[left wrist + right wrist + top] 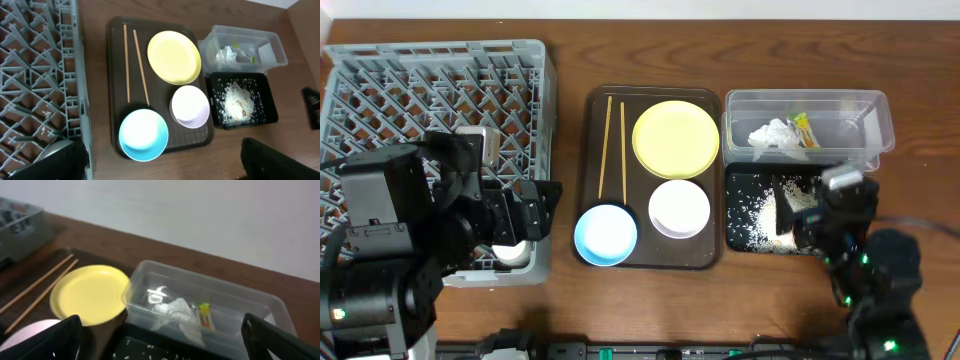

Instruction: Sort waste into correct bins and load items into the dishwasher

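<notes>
The grey dish rack (420,80) fills the left. A pale yellow plate (676,138), white bowl (679,208), light blue bowl (606,234) and two chopsticks (615,145) lie on the brown serving tray. The clear tub (880,120) holds the tissue (772,138) and snack wrapper (806,130). Rice scraps (760,215) lie in the black tray (738,235). My left gripper (535,205) is open and empty at the rack's front right corner, left of the blue bowl (143,135). My right gripper (800,215) is open and empty over the black tray, facing the tub (250,300).
The dark brown serving tray (590,180) sits between the rack and the two bins. Bare wooden table runs along the front edge and right of the bins. A white wall stands behind the table in the right wrist view.
</notes>
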Action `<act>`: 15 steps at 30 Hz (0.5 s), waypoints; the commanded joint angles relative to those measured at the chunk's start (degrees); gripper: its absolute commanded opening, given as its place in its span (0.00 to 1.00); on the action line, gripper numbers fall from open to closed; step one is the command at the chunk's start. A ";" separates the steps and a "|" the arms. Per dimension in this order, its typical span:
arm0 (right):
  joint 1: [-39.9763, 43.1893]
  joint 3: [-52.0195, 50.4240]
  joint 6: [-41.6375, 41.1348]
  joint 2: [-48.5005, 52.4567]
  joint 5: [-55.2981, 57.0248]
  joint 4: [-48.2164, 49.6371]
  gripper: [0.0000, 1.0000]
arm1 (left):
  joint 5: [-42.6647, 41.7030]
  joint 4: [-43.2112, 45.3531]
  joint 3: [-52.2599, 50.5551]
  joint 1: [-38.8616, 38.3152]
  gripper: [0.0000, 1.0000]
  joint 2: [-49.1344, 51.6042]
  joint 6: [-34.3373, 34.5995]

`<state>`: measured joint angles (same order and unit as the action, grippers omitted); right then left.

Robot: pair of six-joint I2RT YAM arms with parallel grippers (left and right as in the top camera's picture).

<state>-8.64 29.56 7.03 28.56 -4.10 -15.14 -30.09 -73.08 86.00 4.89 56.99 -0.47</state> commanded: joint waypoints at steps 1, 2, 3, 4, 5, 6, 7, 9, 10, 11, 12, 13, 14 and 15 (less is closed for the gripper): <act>2.14 -7.52 -1.01 -7.28 -0.44 3.69 0.99 | -0.76 -0.02 1.03 0.35 0.98 -0.09 -1.03; 2.56 -9.66 -1.03 -9.31 -0.46 4.79 0.99 | -0.76 0.00 1.03 0.35 0.98 -0.09 -1.03; 3.02 -12.07 -1.03 -11.69 -0.44 5.81 0.99 | -0.76 -0.02 1.03 0.35 0.98 -0.09 -1.03; 3.28 -13.99 -1.03 -13.64 -0.44 6.62 0.99 | -0.76 0.00 1.03 0.35 0.98 -0.09 -1.03; 3.45 -15.80 -1.03 -15.52 -0.44 7.17 0.99 | -0.76 -0.02 1.03 0.35 0.98 -0.09 -1.03; 3.50 -17.73 -1.03 -17.59 -0.44 7.69 0.99 | -0.76 -0.02 1.03 0.35 0.98 -0.09 -1.03; 3.50 -19.23 -1.03 -19.28 -0.44 8.04 0.99 | -0.76 0.00 1.03 0.35 0.98 -0.09 -1.03; 3.50 -21.92 -1.03 -22.38 -0.44 8.55 0.99 | -0.76 0.00 1.03 0.35 0.98 -0.09 -1.03; 3.50 -23.19 -1.03 -23.80 -0.44 8.79 0.99 | -0.76 0.00 1.03 0.35 0.98 -0.09 -1.03; 3.50 -24.41 -1.03 -25.22 -0.44 9.05 0.99 | -0.76 0.00 1.03 0.35 0.98 -0.09 -1.03; 3.50 -25.64 -1.03 -26.64 -0.46 9.40 0.99 | -0.76 0.00 1.03 0.35 0.98 -0.09 -1.03; 3.50 -26.99 -1.01 -28.28 -0.46 9.84 0.99 | -0.76 0.00 1.03 0.35 0.98 -0.09 -1.03; 3.45 -28.17 -1.01 -28.24 -0.44 11.50 0.99 | -0.76 0.00 1.03 0.35 0.98 -0.09 -1.03; 3.43 -29.33 -1.01 -28.17 -0.46 13.16 0.99 | -0.76 -0.02 1.03 0.35 0.98 -0.09 -1.03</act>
<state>-5.45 2.96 6.68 1.65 -4.45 -4.51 -30.09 -73.10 86.00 4.89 56.99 -0.47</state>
